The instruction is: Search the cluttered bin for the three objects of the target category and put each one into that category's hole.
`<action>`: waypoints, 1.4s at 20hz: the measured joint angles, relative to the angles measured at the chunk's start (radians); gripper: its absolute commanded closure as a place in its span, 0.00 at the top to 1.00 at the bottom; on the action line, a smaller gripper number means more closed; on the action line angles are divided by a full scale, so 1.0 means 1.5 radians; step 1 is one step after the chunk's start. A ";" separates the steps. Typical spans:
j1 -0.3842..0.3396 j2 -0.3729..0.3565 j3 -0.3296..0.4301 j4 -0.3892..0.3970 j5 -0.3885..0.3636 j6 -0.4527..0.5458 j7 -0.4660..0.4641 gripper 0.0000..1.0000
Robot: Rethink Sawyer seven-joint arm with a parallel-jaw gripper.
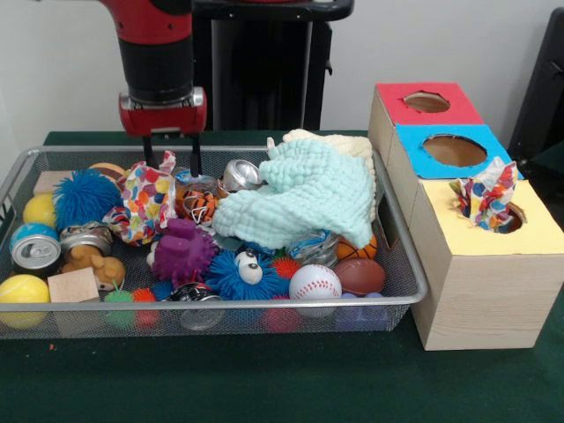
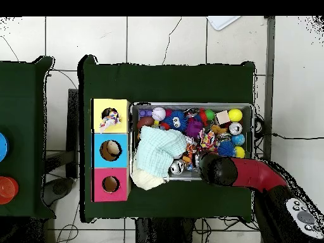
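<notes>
A multicoloured spotted cloth (image 1: 145, 204) lies crumpled at the back left of the wire bin (image 1: 414, 286), one corner sticking up. My gripper (image 1: 172, 166) hangs right over it, open, with that raised corner between the two dark fingers (image 1: 149, 152). A second cloth of the same print (image 1: 487, 196) is stuffed into the hole of the yellow box (image 1: 538, 231), also seen from overhead as the spotted cloth (image 2: 111, 118). A mint green cloth (image 1: 304, 192) drapes over a cream cloth (image 1: 348, 145) at the bin's back right. Overhead, the arm's wrist (image 2: 218, 169) hides the fingers.
The bin also holds spiky balls (image 1: 85, 196), a purple spiky toy (image 1: 183, 251), cans (image 1: 35, 249), a baseball (image 1: 315, 282), yellow balls (image 1: 24, 289) and wooden blocks (image 1: 73, 285). Blue box (image 1: 454, 152) and red box (image 1: 426, 103) stand behind the yellow one.
</notes>
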 measured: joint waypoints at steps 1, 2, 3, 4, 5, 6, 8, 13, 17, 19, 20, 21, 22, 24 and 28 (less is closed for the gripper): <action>0.003 0.009 -0.003 -0.003 -0.004 -0.008 0.000 1.00; 0.005 0.019 -0.007 -0.007 -0.007 -0.016 0.000 1.00; 0.008 0.028 -0.010 -0.009 -0.011 -0.022 0.000 1.00; 0.010 0.032 -0.013 -0.011 -0.014 -0.024 0.000 1.00; 0.012 0.035 -0.015 -0.012 -0.016 -0.024 0.000 1.00; 0.014 0.035 -0.018 -0.013 -0.019 -0.024 0.000 1.00; 0.017 0.032 -0.022 -0.017 -0.020 -0.024 0.000 1.00; 0.025 0.024 -0.037 -0.035 -0.020 -0.024 0.000 0.00; 0.027 0.021 -0.043 -0.042 -0.020 -0.024 0.000 0.00; 0.028 0.020 -0.044 -0.043 -0.020 -0.024 0.000 0.00; 0.028 0.019 -0.044 -0.044 -0.020 -0.024 0.000 0.00; 0.028 0.019 -0.044 -0.044 -0.021 -0.024 0.000 0.00; 0.028 0.016 -0.044 -0.044 -0.021 -0.023 0.000 0.00; 0.028 0.012 -0.044 -0.044 -0.021 -0.020 0.000 0.00; 0.030 -0.003 -0.044 -0.043 -0.020 0.000 0.000 0.00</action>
